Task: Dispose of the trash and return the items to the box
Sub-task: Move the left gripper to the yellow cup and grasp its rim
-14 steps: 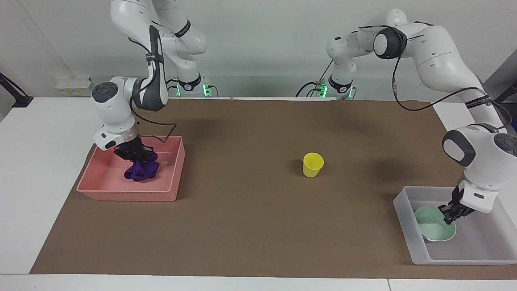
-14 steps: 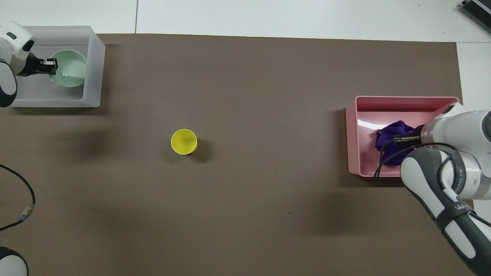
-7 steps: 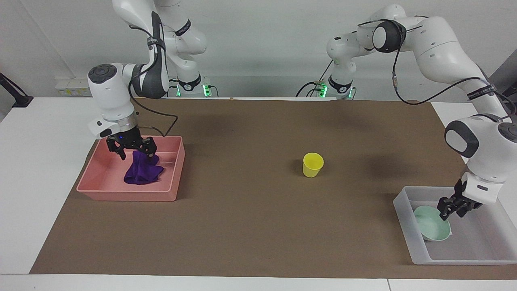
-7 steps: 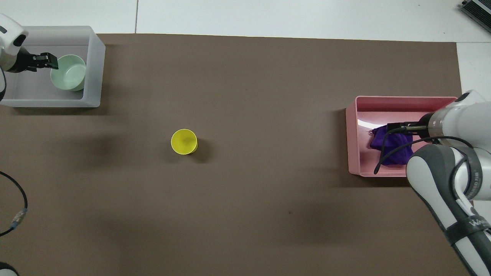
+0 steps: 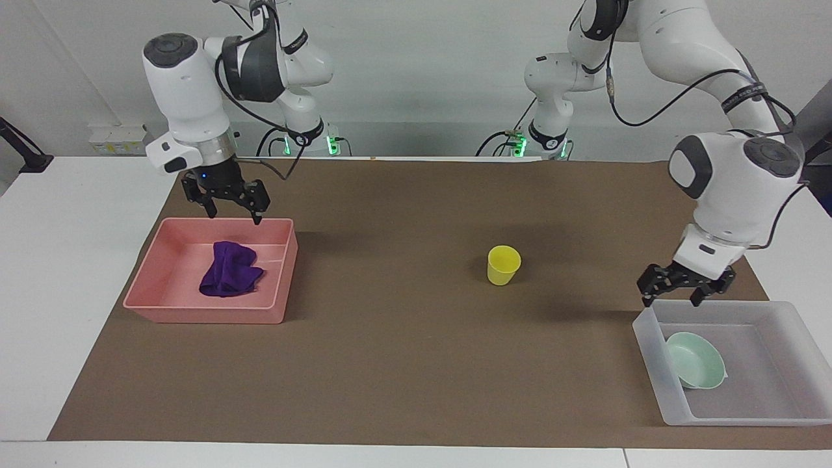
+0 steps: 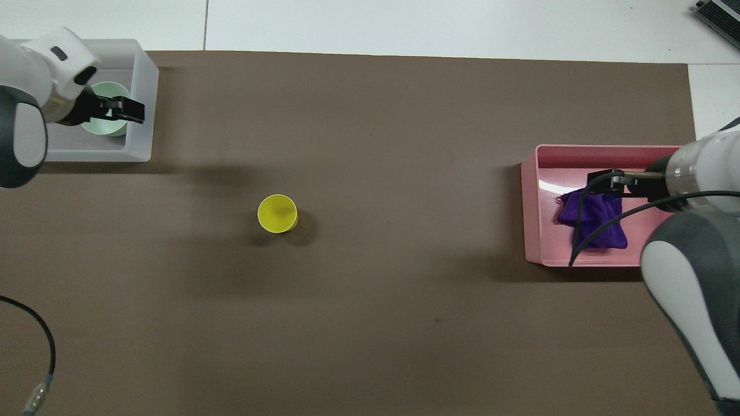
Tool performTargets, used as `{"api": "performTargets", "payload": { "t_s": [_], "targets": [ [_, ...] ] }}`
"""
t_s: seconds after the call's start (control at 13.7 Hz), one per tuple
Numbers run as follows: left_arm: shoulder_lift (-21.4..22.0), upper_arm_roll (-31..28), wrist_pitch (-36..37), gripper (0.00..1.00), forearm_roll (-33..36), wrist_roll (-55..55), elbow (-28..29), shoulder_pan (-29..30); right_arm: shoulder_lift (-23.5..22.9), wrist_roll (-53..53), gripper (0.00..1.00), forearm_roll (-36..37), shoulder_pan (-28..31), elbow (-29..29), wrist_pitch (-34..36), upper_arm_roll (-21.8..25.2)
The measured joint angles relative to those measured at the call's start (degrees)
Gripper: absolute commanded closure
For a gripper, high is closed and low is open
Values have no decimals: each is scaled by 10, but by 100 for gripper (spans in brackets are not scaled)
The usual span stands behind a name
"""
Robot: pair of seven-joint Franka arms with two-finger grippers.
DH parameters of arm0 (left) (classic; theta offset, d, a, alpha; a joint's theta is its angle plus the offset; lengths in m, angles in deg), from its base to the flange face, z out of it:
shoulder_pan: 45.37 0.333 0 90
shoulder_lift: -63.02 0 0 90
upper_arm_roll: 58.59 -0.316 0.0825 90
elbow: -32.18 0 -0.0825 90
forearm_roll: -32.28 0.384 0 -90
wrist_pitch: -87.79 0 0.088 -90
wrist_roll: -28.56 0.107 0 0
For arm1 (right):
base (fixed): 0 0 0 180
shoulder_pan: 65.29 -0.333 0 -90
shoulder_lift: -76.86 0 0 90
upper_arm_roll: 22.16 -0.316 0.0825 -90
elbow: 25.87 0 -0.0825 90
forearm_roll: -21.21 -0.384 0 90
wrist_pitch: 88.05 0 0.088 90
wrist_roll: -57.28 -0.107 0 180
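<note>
Purple cloth (image 5: 230,277) lies bunched inside the pink tray (image 5: 156,305), at the right arm's end of the counter (image 5: 403,364). Nothing touches it.

Right hand (image 5: 227,203) is up in the air over the tray, fingers spread apart, holding nothing. In the overhead view it sits over the cloth and the tray floor, but the facing view shows it well clear above them.

Mint-green bowl (image 5: 696,368) rests tilted inside the translucent box (image 5: 780,409), at the left arm's end of the counter, leaning toward the box wall that faces the middle of the counter.

Left hand (image 5: 685,286) hangs over the box edge facing the middle of the counter, fingers spread, empty, apart from the bowl.

Yellow cup (image 5: 504,264) stands upright on the brown mat (image 5: 403,390) near the middle of the counter, between the two containers, closer to the box, well apart from both hands.
</note>
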Motion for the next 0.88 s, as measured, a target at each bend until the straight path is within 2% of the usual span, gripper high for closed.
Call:
{"api": "performTargets", "payload": {
  "t_s": [0.29, 0.44, 0.73, 0.88],
  "targets": [
    [42, 1, -5, 0, 0, -66, 90, -83, 6, 7, 0, 0, 10, 108, 135, 5],
    [53, 1, -39, 0, 0, -67, 130, -107, 6, 25, 0, 0, 16, 122, 157, 6],
    [88, 1, -152, 0, 0, -68, 257, -144, 6, 29, 0, -40, 20, 125, 167, 7],
    [101, 1, -165, 0, 0, -69, 280, -154, 6, 29, 0, -48, 26, 125, 167, 8]
  ]
}}
